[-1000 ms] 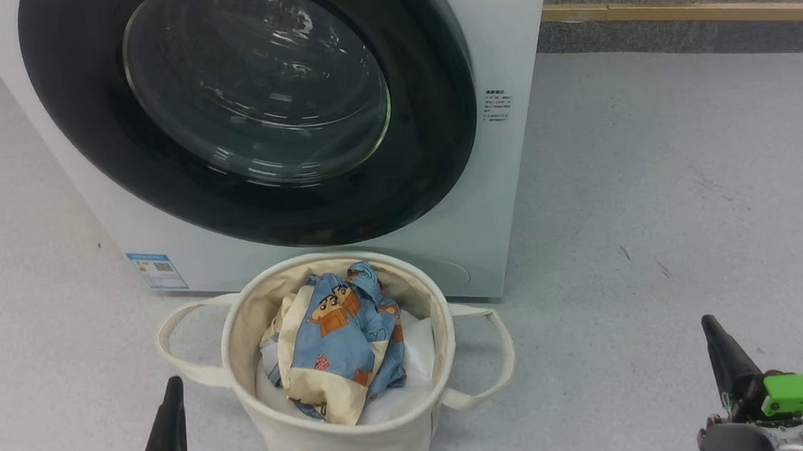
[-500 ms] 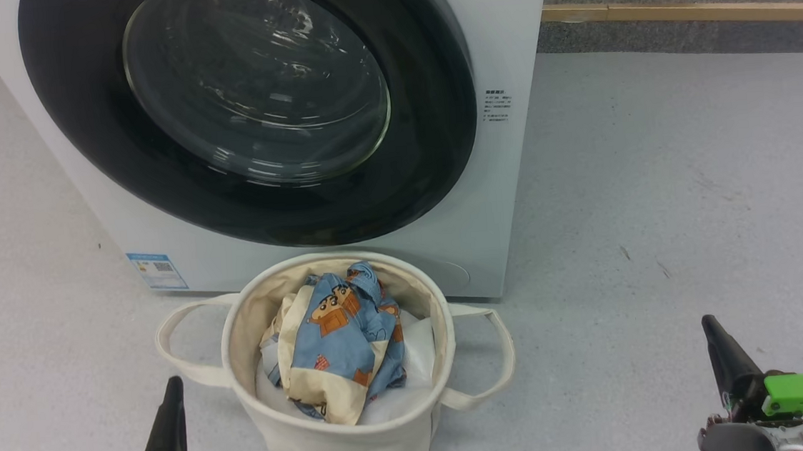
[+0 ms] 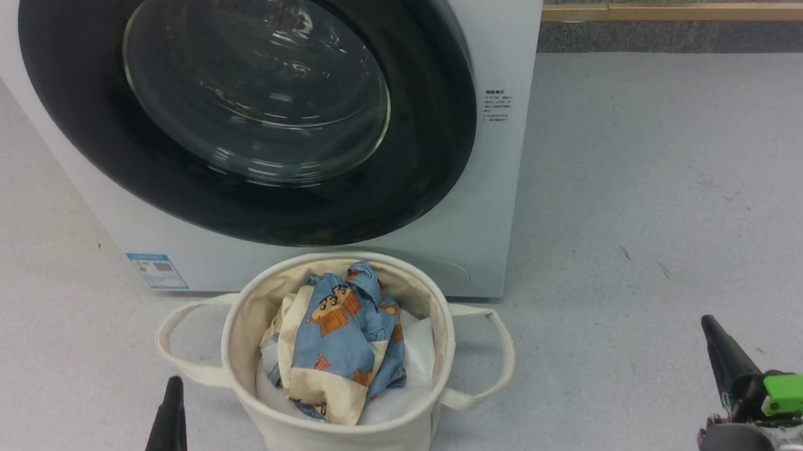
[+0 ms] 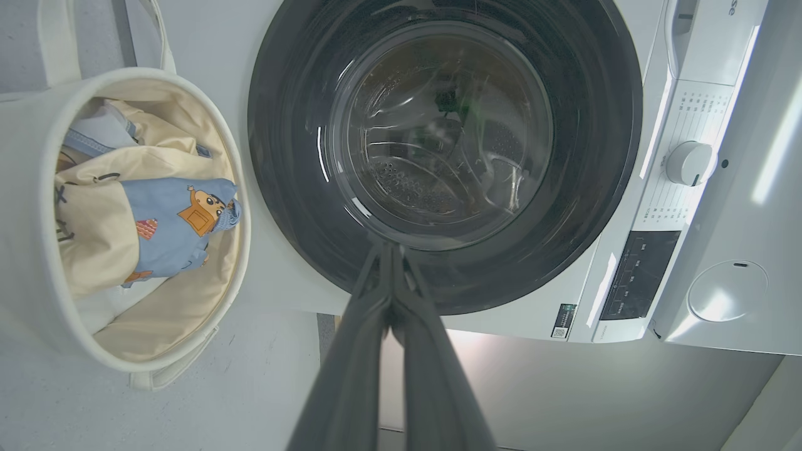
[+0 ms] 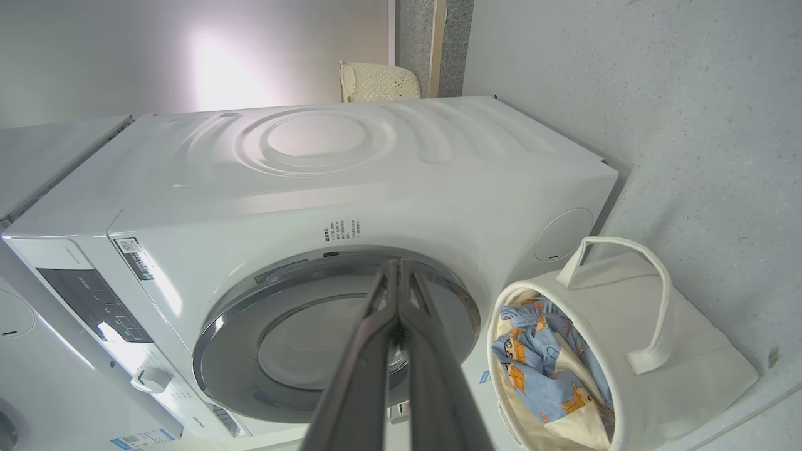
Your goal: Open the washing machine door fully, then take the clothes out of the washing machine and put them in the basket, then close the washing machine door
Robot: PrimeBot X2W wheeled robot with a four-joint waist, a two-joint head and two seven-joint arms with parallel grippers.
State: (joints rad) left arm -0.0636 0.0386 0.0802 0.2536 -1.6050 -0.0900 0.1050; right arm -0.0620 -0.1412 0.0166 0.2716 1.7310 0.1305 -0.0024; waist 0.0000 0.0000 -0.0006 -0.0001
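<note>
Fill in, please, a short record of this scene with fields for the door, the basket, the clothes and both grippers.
washing machine door: shut, flush with the washing machine
basket: upright on the floor, just in front of the machine, below the door
clothes: bundled inside the basket, over white stuffing
left gripper: shut, empty, low at the basket's left
right gripper: shut, empty, well apart on the basket's right
task state: every step looks done

The washing machine [image 3: 515, 30] is cut off at the head view's top edge, its small label [image 3: 497, 105] unreadable.
</note>
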